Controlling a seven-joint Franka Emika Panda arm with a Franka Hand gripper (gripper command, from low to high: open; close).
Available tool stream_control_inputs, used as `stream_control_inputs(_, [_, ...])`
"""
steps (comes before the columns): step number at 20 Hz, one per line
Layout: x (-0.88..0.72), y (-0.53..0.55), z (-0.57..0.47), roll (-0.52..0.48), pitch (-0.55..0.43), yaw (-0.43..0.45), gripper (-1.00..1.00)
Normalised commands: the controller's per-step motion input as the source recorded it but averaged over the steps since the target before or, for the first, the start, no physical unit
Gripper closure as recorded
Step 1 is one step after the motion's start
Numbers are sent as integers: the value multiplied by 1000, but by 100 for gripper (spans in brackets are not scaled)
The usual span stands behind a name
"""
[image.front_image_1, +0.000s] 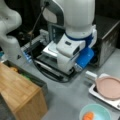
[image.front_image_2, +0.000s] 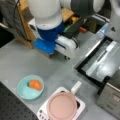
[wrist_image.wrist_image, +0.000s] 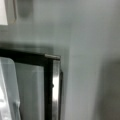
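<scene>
My pincer is hidden: my bulky white arm (image.front_image_1: 75, 30) covers it in both front views, and the wrist view misses the fingers, so I cannot tell if they are apart or together. Nearest me is the black-framed glass oven door (wrist_image.wrist_image: 50, 82), lying open and flat on the grey table (image.front_image_2: 20, 60); only 1 corner shows at the wrist view's left. In a front view it sits far right (image.front_image_2: 100, 62).
</scene>
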Motion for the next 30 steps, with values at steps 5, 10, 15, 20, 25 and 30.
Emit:
stream_control_inputs(5, [-512, 153, -115, -254, -262, 15, -100])
stream_control_inputs(10, [-395, 212, -120, -249, -261, 23, -100])
stream_control_inputs(15, [-234, 149, -83, -237, -223, 42, -100])
stream_control_inputs(20, [-121, 14, -104, -239, -183, 76, -100])
stream_control_inputs(25, [-97, -13, -91, -210, -143, 78, -100])
stream_control_inputs(30, [-105, 15, -87, -179, -128, 64, -100])
